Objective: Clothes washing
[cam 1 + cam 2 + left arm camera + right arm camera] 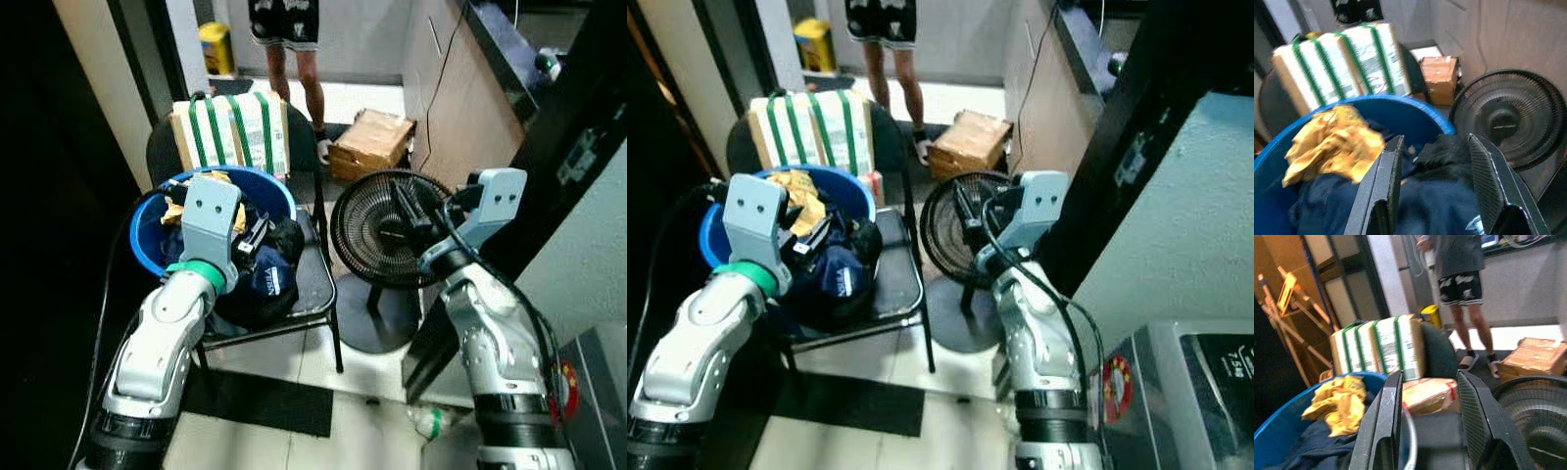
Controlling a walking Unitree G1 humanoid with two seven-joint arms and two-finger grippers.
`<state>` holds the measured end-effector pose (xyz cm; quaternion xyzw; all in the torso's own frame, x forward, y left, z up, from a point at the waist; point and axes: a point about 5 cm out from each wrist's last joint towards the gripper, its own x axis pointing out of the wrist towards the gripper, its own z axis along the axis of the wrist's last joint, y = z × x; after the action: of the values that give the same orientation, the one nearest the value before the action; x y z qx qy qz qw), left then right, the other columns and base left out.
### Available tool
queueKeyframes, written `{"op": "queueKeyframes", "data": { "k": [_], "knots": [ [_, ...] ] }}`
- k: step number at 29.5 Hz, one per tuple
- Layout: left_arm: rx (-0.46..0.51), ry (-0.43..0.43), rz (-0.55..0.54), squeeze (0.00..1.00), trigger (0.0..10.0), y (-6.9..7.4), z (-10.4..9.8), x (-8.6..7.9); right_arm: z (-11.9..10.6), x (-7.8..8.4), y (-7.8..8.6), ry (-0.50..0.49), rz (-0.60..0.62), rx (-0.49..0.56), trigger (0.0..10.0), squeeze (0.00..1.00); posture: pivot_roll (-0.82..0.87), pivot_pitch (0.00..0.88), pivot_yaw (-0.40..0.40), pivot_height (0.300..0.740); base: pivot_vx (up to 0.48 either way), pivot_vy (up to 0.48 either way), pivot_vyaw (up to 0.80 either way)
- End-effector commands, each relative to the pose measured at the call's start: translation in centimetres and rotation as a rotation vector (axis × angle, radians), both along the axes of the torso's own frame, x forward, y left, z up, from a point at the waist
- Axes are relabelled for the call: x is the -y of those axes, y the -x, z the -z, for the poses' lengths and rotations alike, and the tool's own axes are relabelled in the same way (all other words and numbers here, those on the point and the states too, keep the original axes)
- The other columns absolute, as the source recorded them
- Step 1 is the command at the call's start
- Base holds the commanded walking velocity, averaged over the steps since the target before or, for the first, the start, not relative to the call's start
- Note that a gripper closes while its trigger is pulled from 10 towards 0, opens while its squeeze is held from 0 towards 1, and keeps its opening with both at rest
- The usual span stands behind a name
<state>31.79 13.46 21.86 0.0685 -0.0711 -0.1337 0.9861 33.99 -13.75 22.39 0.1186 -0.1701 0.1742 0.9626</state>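
The round blue plastic laundry basin [147,235] is sitting on the seat of a black metal-framed chair [315,279], toward its left edge, and is holding a crumpled yellow cloth [1332,144] at its far side and dark navy garments [1435,200] heaped toward its right rim. The left gripper [1432,171] is hovering directly above the navy garments with its two black fingers spread wide apart and gripping nothing. The right gripper [1427,416] is hanging beside the chair, near the black floor fan [387,230], likewise wide open and empty. A white carton bound with green straps [233,132] is leaning against the chair's backrest, and a person's bare legs [294,69] are standing beyond it. Judged from this, the task is at an early stage: all laundry is sitting in the basin, no garment is grasped, and lifting and loading are still pending.
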Motion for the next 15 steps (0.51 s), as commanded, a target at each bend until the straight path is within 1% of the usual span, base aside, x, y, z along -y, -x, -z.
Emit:
{"op": "queueKeyframes", "data": {
  "k": [1,11,15],
  "knots": [
    [-0.013,0.001,-0.007,0.00,10.0,0.10,0.37,-0.16,0.38,0.02,0.16,-0.005,0.002,-0.012,10.0,0.00,0.12,0.038,0.056,0.740,0.000,0.000,0.00],
    [-0.022,0.005,-0.010,0.00,10.0,0.17,0.44,-0.30,0.55,-0.08,0.17,-0.009,0.001,-0.019,10.0,0.00,0.12,0.042,0.053,0.740,0.000,0.000,0.00],
    [-0.022,0.015,-0.011,0.00,10.0,0.21,0.43,-0.31,0.63,-0.20,0.18,-0.010,-0.003,-0.021,10.0,0.00,0.12,0.044,0.052,0.740,0.000,0.480,0.00]
  ]
}}
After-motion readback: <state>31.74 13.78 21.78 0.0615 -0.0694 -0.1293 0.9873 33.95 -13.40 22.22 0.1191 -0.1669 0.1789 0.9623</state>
